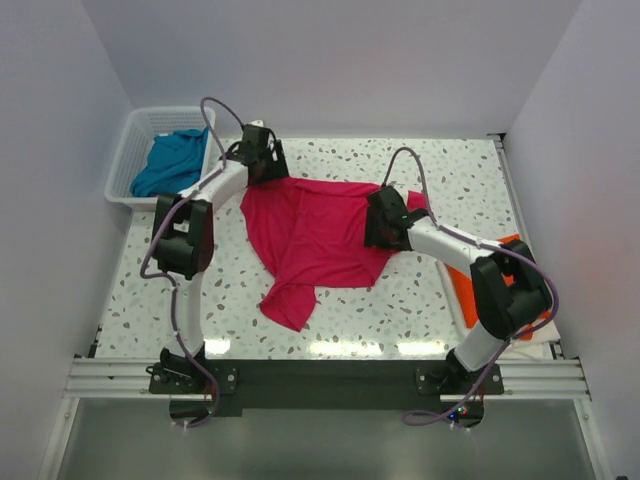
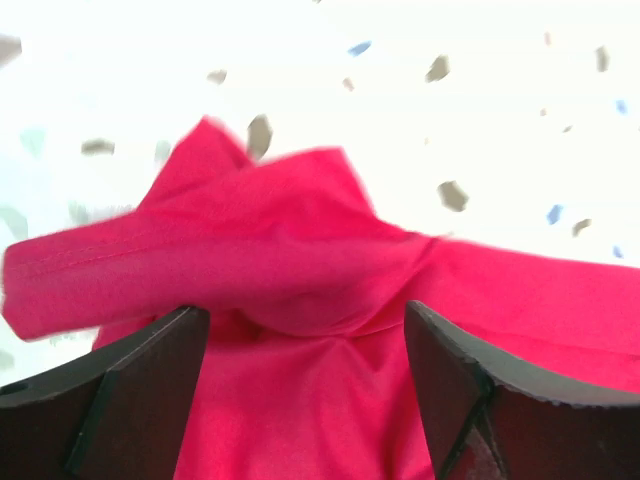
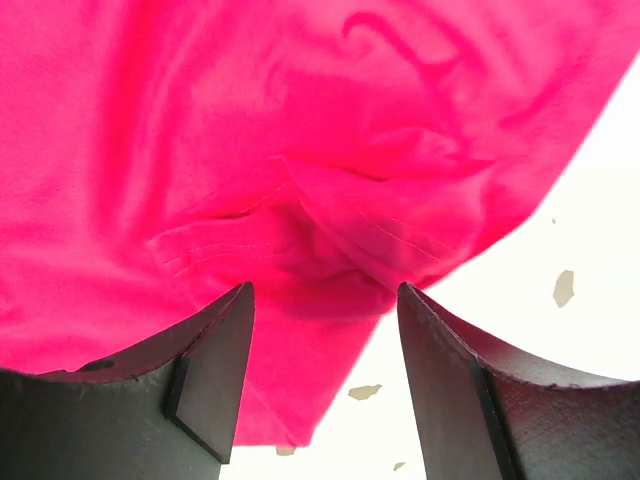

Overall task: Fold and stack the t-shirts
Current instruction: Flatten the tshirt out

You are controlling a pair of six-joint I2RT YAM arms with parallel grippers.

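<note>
- Starting nearest the arm bases, a bunched, narrow end of the pink shirt (image 1: 315, 235) is seen on the speckled table (image 1: 400, 300).
- From that end, the pink shirt is spread out toward the far side. It gets wider there and is full of wrinkles. It is laid across the middle of the table.
- At the right edge of the table, the orange shirt (image 1: 462, 293) is laid down. Much of it is hidden under the right arm (image 1: 500, 290). It is kept apart from the pink shirt.
- A little farther back, the right gripper (image 1: 385, 220) is set over the right side of the pink shirt.
- In the right wrist view, the right gripper (image 3: 325, 300) is shown with its jaws partly open. Pink cloth with a fold and a stitched seam is seen between and past them.
- Farther back still, the left gripper (image 1: 262, 165) is set at the far left corner of the pink shirt.
- In the left wrist view, the left gripper (image 2: 305, 330) is shown with its jaws wide open. A rolled edge of pink cloth is seen just past them, a bit blurred.
- Farthest away, at the far left corner, the white basket (image 1: 130, 140) is placed.
- The teal shirt (image 1: 172, 162) is crumpled up inside the basket.
</note>
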